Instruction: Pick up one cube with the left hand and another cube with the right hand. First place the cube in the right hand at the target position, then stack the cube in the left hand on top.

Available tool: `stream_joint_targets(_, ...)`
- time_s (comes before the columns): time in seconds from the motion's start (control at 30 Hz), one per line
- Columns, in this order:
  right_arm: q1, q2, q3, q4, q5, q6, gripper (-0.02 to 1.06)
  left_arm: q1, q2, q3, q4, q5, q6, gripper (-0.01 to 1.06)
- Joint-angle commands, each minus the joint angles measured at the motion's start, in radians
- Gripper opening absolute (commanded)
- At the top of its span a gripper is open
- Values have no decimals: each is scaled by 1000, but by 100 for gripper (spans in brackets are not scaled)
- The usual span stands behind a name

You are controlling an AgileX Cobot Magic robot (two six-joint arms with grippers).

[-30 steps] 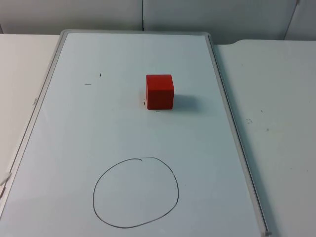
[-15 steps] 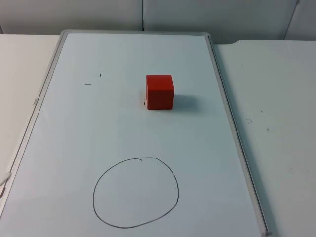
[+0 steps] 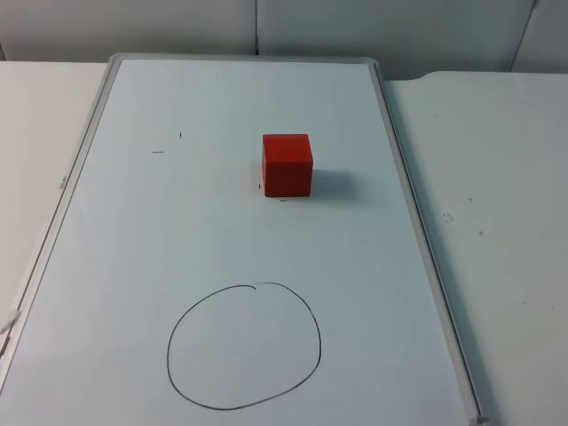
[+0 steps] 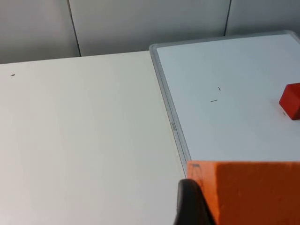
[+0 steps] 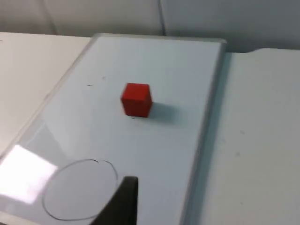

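A red cube (image 3: 287, 164) stands on the whiteboard (image 3: 404, 177), past its middle, and the wrist views also catch it (image 4: 291, 101) (image 5: 137, 99). A hand-drawn circle (image 3: 244, 346) (image 5: 79, 190) marks the board's near end. My left gripper (image 4: 248, 211) is shut on an orange cube (image 4: 253, 192), which presses against its black fingertip (image 4: 190, 204); it hovers off the board's left edge, over the bare table. My right gripper (image 5: 123, 201) hangs out of the top view, with the red cube ahead of it.
The whiteboard's grey frame (image 4: 171, 117) runs along both long sides. White table top (image 3: 497, 222) lies to the right and left (image 4: 84, 131) of the board. The grey partition wall (image 3: 266, 27) closes the far end.
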Motion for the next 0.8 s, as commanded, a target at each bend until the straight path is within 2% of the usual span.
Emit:
stream_joint_targets(0.0, -1, 145, -46, 119, -75, -112, 102, -6, -5, 2, -4, -18, -5, 30)
stream_joint_targets(0.07, -1, 332, -113, 198, -102, -196, 101, -6, -5, 2, -4, -22, -5, 30)
stream_joint_targets(0.1, -1, 332, -113, 198, -102, -196, 101, -6, -5, 2, -4, -22, -5, 30)
stream_joint_targets(0.13, -1, 415, -148, 237, -107, -244, 101, -6, -5, 2, -4, -22, -5, 30)
stream_joint_targets(0.23, 13, 720, -302, 358, -122, -333, 101, -6, -5, 2, -4, -22, -1, 30)
stream_joint_targets(0.27, 13, 720, -302, 358, -122, -333, 101, -6, -5, 2, -4, -22, -1, 30)
stream_joint_targets(0.33, 94, 953, -456, 352, -133, -312, 101, -6, -5, 2, 5, -22, -1, 30)
stream_joint_targets(0.4, 201, 1125, -585, 274, -173, -229, 101, -6, -5, 2, 12, -22, -1, 30)
stream_joint_targets(0.43, 201, 1125, -585, 274, -173, -229, 101, -6, -5, 2, 12, -22, -1, 30)
stream_joint_targets(0.53, 351, 1367, -786, 10, -244, 58, 100, -6, -5, 2, 16, -22, -1, 30)
stream_joint_targets(0.57, 394, 1446, -856, -75, -246, 192, 100, -6, -5, 2, 15, -20, -1, 30)
stream_joint_targets(0.6, 394, 1446, -856, -75, -246, 192, 100, -6, -5, 2, 15, -20, -1, 30)
stream_joint_targets(0.7, 500, 1641, -1031, -360, -209, 490, 100, -6, -5, 2, 15, -20, -1, 30)
stream_joint_targets(0.73, 531, 1699, -1081, -429, -190, 573, 100, -6, -5, 2, 15, -20, -1, 30)
stream_joint_targets(0.77, 531, 1699, -1081, -429, -190, 573, 100, -6, -5, 2, 15, -20, -1, 30)
